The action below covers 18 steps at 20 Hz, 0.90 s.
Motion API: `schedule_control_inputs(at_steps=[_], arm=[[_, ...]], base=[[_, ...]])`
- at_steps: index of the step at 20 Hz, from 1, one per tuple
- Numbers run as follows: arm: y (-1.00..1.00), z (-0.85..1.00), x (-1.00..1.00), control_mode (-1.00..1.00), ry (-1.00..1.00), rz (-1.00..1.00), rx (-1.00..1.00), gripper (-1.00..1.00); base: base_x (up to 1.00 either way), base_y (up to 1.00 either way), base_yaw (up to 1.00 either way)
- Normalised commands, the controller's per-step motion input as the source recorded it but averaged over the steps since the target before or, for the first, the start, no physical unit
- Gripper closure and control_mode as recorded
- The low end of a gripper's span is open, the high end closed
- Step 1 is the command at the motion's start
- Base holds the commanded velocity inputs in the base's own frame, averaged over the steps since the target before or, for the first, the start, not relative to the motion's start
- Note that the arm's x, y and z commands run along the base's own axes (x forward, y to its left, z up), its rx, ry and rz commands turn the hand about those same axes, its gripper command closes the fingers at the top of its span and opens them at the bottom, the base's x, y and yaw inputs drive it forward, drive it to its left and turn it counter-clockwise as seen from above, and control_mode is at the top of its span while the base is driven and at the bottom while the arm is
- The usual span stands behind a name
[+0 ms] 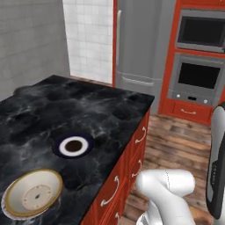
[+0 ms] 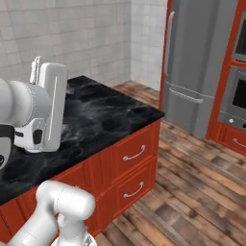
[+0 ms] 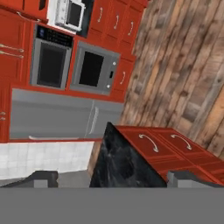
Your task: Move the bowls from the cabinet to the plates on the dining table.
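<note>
Black marble counter (image 1: 39,110): cream bowl (image 1: 33,194) on plate at near edge, blue-rimmed plate (image 1: 73,146) just beyond, bare elsewhere; hand (image 3: 112,178) spread wide, empty.

The cream bowl (image 1: 33,193) with its ochre-yellow rim sits upright at the near left end of the black marble tabletop (image 1: 66,105). It rests on a white plate (image 1: 5,209), whose grey rim peeks out at the bowl's lower left. Reddish dots ring the bowl's pale inside. Just beyond it, toward the tabletop's middle, lies the second plate (image 1: 73,146), flat and bare: dark blue rim, white ring, dark centre. The two plates lie near each other but apart. The tabletop carries white veins, with red drawer fronts (image 1: 132,162) and silver handles below its right edge.
</note>
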Motion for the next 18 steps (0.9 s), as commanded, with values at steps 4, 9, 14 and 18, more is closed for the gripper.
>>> schedule_control_inputs(at_steps=[4, 9, 14, 18], arm=[[0.0, 0.0, 0.0, 1.0, 0.0, 0.0, 0.0, -1.0], [0.0, 0.0, 0.0, 1.0, 0.0, 0.0, 0.0, -1.0], [0.0, 0.0, 0.0, 1.0, 0.0, 0.0, 0.0, -1.0], [0.0, 0.0, 0.0, 1.0, 0.0, 0.0, 0.0, -1.0]], base=[[0.0, 0.0, -0.5], [0.0, 0.0, -0.5], [0.01, -0.13, -0.47], [0.05, -0.38, -0.39]])
